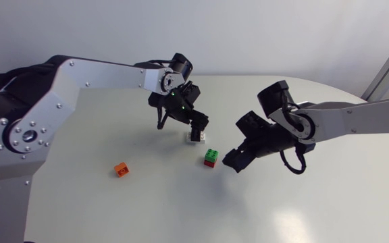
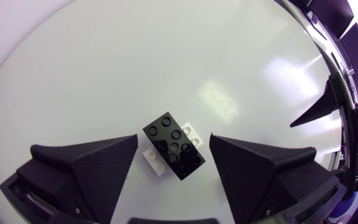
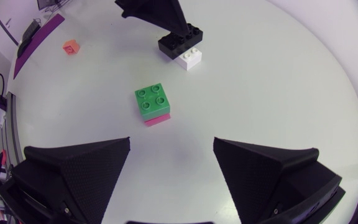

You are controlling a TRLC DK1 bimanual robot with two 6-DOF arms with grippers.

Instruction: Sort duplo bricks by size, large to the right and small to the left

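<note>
Orange brick: a small one, lying alone on the bench, furthest left. I'm counting it as already sitting on the small side.
Black brick: a long, large one, resting crosswise on top of another brick near the middle. By my reading it is waiting to be lifted off and carried right.
White brick: peeking out from under the black one on both sides. It is looking long to me, so probably heading right once it is freed.
Green brick: a small square one, sitting just right of the black stack and well apart from the orange one. It needs splitting and sending left.
Pink brick: showing as a thin edge beneath the green one, and seeming the same small size.
Sorting: mostly lying ahead, I'm judging, with two stacks not yet taken apart and the large bricks not yet out to the right.
Left arm: coming in from the left edge and arching over to the middle, with its wrist bending steeply down.
Left hand: hanging right over the black-on-white stack, fingers moderately spread and straddling it. I'm seeing a sliver of bench beside each finger, so I'm taking it as gripping nothing.
Right arm: stretching in low from the right edge.
Right hand: hovering just short of the green stack, fingers gaping wide and carrying nothing.
</note>
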